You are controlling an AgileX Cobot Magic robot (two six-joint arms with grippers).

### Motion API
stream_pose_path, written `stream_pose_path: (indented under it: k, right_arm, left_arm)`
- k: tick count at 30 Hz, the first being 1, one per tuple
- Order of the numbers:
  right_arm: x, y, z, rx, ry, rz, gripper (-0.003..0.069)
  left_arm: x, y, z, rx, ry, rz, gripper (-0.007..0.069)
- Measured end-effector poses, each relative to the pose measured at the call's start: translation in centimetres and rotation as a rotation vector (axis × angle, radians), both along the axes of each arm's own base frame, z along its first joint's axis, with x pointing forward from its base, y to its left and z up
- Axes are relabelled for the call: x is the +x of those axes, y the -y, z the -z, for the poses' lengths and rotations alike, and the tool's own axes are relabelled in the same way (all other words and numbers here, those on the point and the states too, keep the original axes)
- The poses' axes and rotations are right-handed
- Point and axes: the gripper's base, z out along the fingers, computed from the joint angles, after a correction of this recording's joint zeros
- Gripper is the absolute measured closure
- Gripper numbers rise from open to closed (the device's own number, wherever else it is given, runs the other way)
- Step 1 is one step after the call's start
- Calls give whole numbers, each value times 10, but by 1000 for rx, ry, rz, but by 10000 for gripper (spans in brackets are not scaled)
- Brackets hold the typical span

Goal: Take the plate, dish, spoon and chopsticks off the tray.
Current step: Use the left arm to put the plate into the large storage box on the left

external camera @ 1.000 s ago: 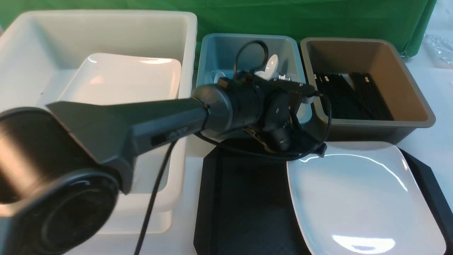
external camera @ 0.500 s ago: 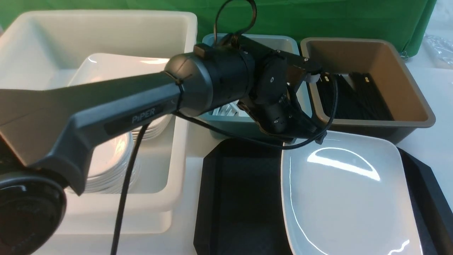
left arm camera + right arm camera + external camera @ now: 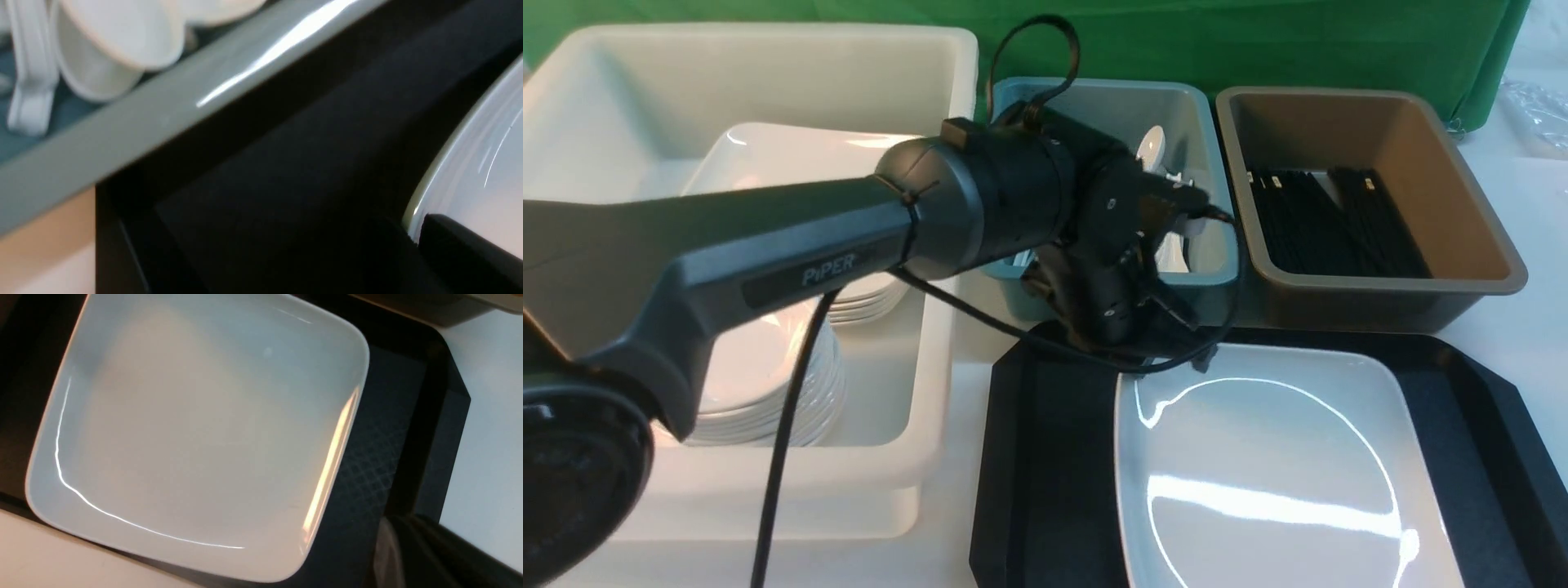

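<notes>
Take the plate point(image 3: 1274, 474) as the clock's middle, 12 pointing away from the robot. At 9 o'clock a bare strip of the tray point(image 3: 1054, 474) gives room to come down; past it stands the white bin point(image 3: 935, 367). At 11 o'clock the left arm point(image 3: 980, 212) hangs low over the plate's corner and blocks the way, the teal bin point(image 3: 1094, 106) behind it. At 12 o'clock the brown bin point(image 3: 1380, 286) stands behind the tray. At 3 o'clock a thinner strip is bare.

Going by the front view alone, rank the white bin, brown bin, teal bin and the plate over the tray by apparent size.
1. white bin, clearly largest.
2. plate and brown bin: not ranked; the plate is nearer and cropped.
3. teal bin, looks smallest, partly behind the left arm.
</notes>
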Motion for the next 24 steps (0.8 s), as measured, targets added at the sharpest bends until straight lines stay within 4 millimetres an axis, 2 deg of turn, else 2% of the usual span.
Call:
stream_pose_path:
  k: [6,15,19,24]
  right_arm:
    - [0,0,0,0,1,0,631]
    - [0,0,0,1,2,0,631]
    - [0,0,0,0,1,0,631]
    - [0,0,0,1,1,0,629]
  left_arm:
    - [2,-11,17,-41,-103,-38,571]
    - [8,-8,43,-46,-128,-59,568]
    - [9,-7,44,-49,-124,-61,565]
    - [10,-7,45,-50,-122,-70,497]
